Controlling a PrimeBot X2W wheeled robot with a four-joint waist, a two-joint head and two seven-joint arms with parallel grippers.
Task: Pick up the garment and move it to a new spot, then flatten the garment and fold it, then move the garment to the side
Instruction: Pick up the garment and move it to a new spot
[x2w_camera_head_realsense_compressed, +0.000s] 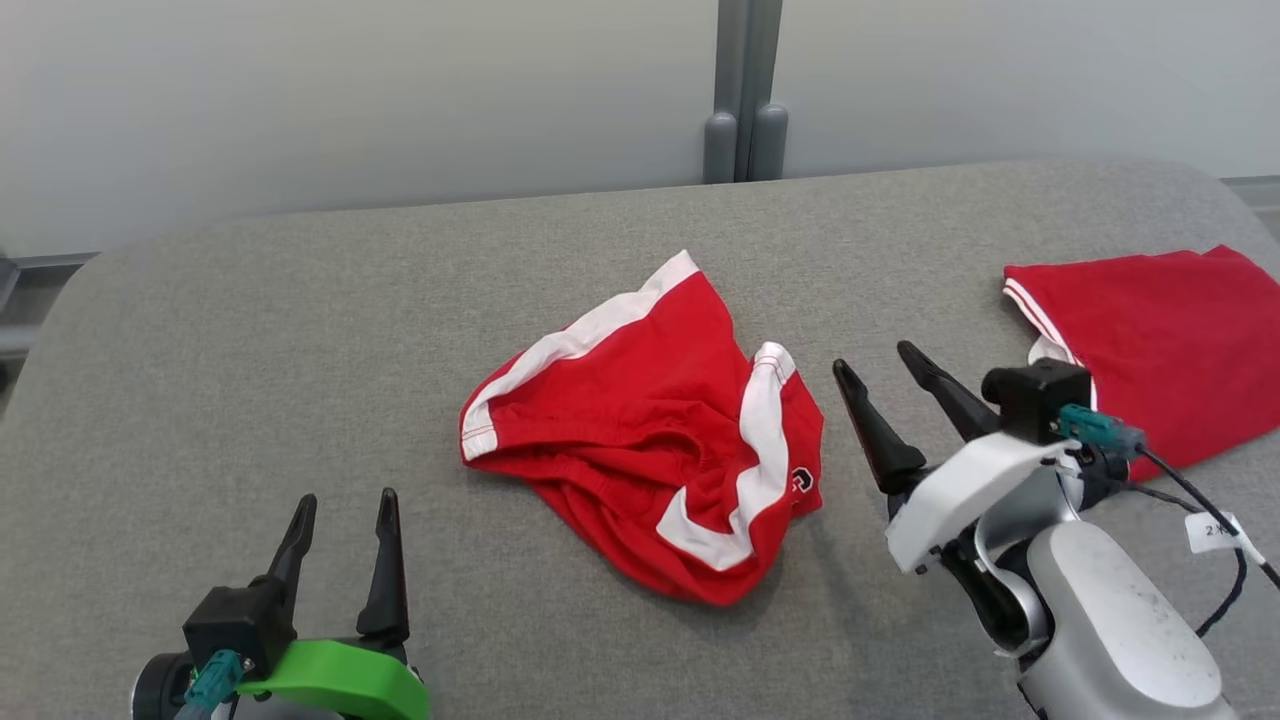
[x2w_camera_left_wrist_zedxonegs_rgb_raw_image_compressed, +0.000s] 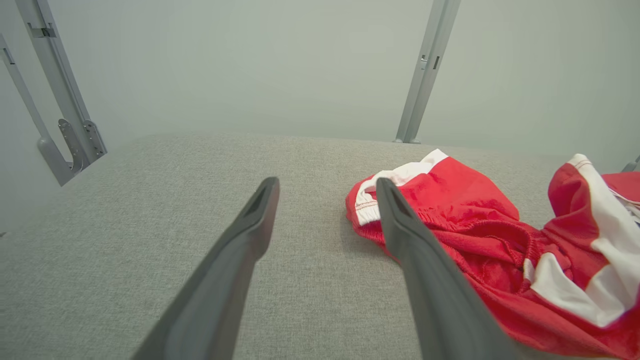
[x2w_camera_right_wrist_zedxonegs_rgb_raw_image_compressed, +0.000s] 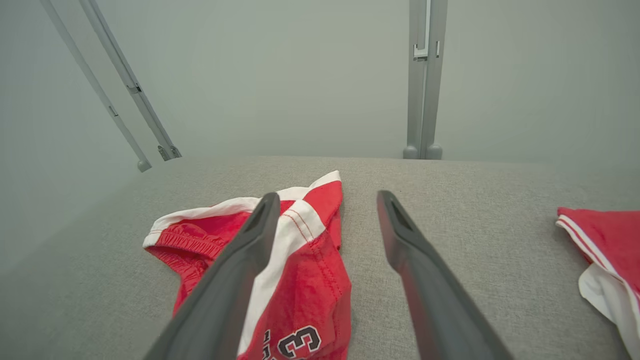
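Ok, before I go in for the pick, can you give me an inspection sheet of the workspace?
Surface: grey fabric table, bare around the middle.
Job's things: red and white shorts, crumpled in a heap at the centre, not flattened or folded.
Clutter: second red garment with white trim, lying flatter at the table's right edge, apart from the shorts.
Grippers: left gripper open, near-left of the shorts, holding nothing; right gripper open, just right of the shorts, holding nothing.
Cables: black cable with a white tag hangs off the right wrist.
Surroundings: pale wall and grey post behind the table.
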